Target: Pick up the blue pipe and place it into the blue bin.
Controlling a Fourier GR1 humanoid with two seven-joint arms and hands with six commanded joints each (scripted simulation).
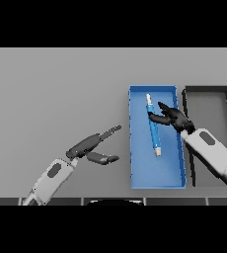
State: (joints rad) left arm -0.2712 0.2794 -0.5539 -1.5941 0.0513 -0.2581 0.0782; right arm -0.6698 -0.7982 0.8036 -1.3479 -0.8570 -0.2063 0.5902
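Observation:
The blue pipe (153, 128), slim with pale ends, lies lengthwise inside the blue bin (157, 170), towards its far half. My right hand (172, 116) hovers over the bin's right side, just right of the pipe. Its fingers are spread and relaxed, with the thumb reaching towards the pipe but not closed round it. My left hand (91, 146) rests above the table left of the bin, fingers straight and thumb apart, holding nothing.
A dark grey bin (190, 128) stands right beside the blue bin; my right forearm crosses its near part. Bare grey table stretches to the left and far side.

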